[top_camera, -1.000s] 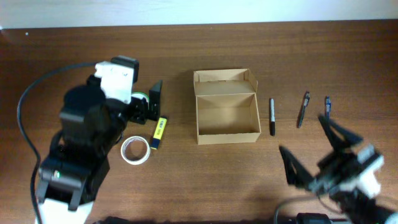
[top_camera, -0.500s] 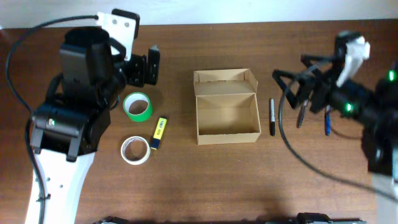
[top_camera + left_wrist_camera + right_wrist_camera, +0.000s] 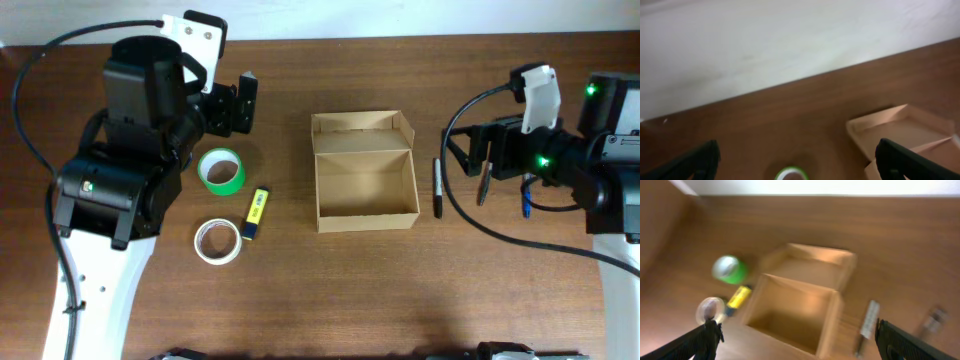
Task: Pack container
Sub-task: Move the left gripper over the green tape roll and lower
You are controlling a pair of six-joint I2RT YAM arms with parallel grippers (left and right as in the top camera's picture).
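Note:
The container (image 3: 365,190) is an open tan cardboard box at mid-table, its flap lid (image 3: 360,134) folded back and its inside empty. It also shows in the right wrist view (image 3: 800,307) and at the left wrist view's right edge (image 3: 905,132). My left gripper (image 3: 235,108) is open and empty, hovering just behind the green tape roll (image 3: 221,171), left of the box. My right gripper (image 3: 462,152) is open and empty, above the black pen (image 3: 437,187) to the right of the box. In both wrist views the fingers (image 3: 695,162) (image 3: 910,342) stand wide apart.
A clear tape roll (image 3: 217,241) and a yellow marker (image 3: 256,213) lie left of the box, in front of the green roll. Two more pens (image 3: 487,182) (image 3: 526,198) lie right of the black pen, partly under my right arm. The wall runs along the table's far edge.
My right arm has swung from the front right corner up to beside the pens, right of the box. My left arm has lifted back, uncovering the green tape roll.

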